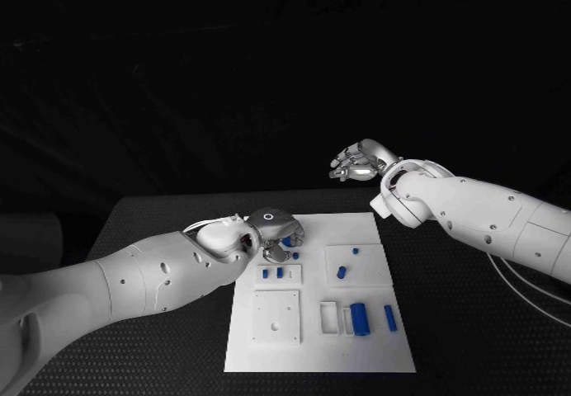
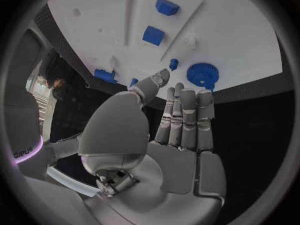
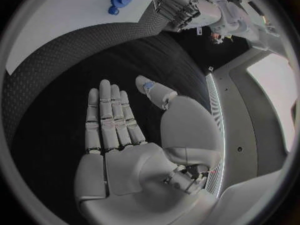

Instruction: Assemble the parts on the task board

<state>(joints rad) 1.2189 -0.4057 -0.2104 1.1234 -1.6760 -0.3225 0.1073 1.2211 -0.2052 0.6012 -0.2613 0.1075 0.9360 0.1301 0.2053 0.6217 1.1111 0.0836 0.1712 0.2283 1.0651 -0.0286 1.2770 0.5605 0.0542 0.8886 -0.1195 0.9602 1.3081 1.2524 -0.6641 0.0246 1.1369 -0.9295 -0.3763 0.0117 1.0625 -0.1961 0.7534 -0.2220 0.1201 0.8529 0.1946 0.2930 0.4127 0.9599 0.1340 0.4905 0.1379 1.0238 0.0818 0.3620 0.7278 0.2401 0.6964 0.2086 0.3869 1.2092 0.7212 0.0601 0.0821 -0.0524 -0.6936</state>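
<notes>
No writing can be read on the task board (image 1: 369,346) or on its parts. The white board lies in the middle of the black table (image 1: 155,223), its long axis running away from the robot.

On the near half a long blue peg (image 1: 360,318) and a slimmer blue bar (image 1: 390,318) lie flat side by side, both pointing along the board's length. Further up, a short blue pin (image 1: 342,271) lies slightly tilted, with a tiny blue stud (image 1: 355,249) beyond it. Two small blue blocks (image 1: 272,272) sit in a recessed plate just below the left hand.

A blue gear (image 2: 202,75) lies flat at the board's far edge, just off the left hand's fingertips (image 2: 187,96); whether they touch it is hard to judge.

The left hand (image 1: 271,233) hovers over the board's far left corner, fingers curled and together, thumb apart, holding nothing. The right hand (image 1: 361,162) hangs beyond the board's far edge, fingers half bent, empty.
</notes>
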